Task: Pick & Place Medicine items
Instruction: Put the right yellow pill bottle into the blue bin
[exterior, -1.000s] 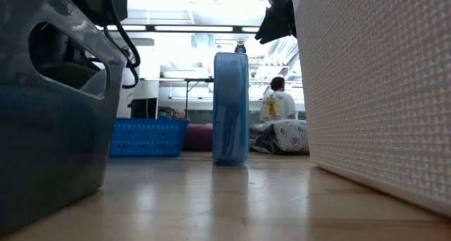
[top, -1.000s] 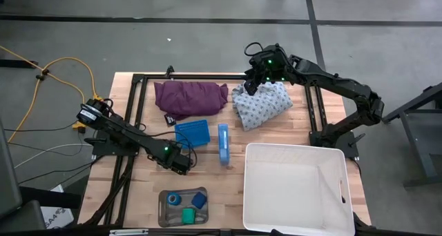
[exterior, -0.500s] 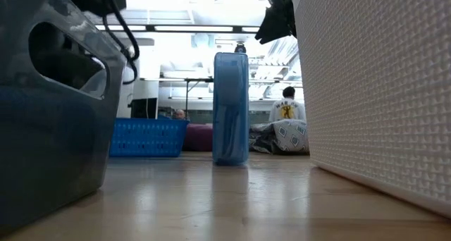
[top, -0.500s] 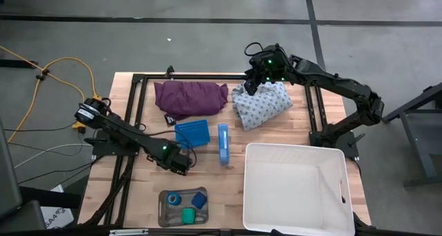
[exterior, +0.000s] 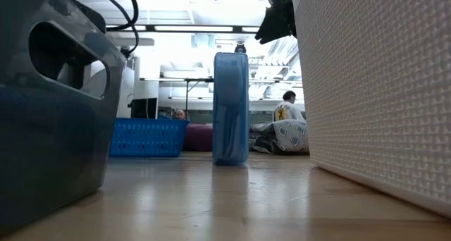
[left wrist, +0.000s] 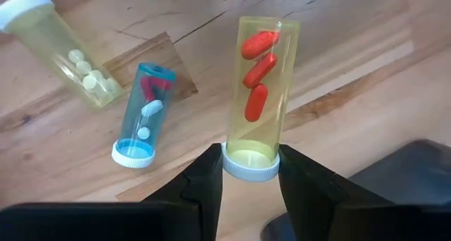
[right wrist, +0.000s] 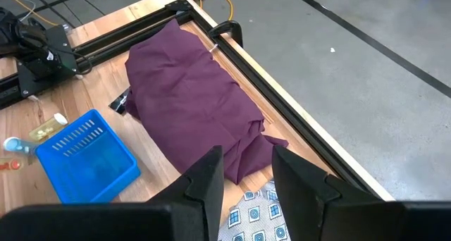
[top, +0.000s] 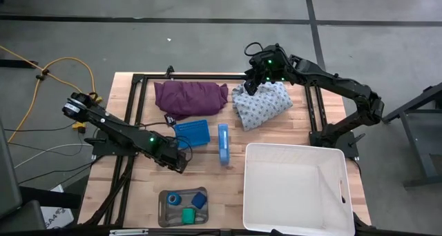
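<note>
Just left of the ribbed blue plastic basket point(top: 191, 133), left gripper point(left wrist: 250, 172) clamps a clear yellow vial with red capsules point(left wrist: 256, 93) by its white cap, above bare wood. Two more vials lie beside it. Right gripper point(right wrist: 245, 172) hovers over patterned cloth point(top: 261, 103), fingers parted, empty.

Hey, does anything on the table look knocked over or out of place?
Two pill vials, a blue one and a pale yellow one, lie on their sides on the wood. The left claw grips a third, yellow vial with red capsules.
</note>
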`<state>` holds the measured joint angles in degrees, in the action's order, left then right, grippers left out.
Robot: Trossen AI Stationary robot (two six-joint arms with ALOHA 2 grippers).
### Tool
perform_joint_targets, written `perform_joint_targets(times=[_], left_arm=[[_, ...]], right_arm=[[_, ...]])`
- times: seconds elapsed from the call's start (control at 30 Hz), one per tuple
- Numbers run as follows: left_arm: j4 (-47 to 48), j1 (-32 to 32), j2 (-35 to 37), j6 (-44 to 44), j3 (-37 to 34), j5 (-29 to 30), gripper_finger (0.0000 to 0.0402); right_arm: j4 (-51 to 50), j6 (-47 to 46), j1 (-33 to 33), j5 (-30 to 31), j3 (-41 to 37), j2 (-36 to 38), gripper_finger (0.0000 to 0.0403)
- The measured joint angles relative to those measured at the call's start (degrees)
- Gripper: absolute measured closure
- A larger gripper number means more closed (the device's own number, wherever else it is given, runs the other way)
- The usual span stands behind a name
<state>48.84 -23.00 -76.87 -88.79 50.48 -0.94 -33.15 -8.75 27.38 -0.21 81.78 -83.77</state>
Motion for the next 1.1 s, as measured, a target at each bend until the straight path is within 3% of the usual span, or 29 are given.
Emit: perform_joint_targets(times=[0.2,0.37,0.8,1.1], left_arm=[[-0.2,1.0,0.6,1.5,0.0,1.3,0.0282],[-2.6,5.8,1.1,9.5,0.0,0.6,0.0282],[-9.1,23.9,1.2,34.4,0.1,-15.3,0.0282],[-8.4,31.6,1.2,43.8,0.1,-15.0,0.0282]], right_arm=[[0.0,0.0,0.0,0.0,0.0,0.0,0.0293],[0.5,0.0,0.0,0.0,0.0,0.0,0.0293],[0.8,0.0,0.0,0.0,0.0,0.0,0.0293],[0.8,0.0,0.0,0.0,0.0,0.0,0.0293]])
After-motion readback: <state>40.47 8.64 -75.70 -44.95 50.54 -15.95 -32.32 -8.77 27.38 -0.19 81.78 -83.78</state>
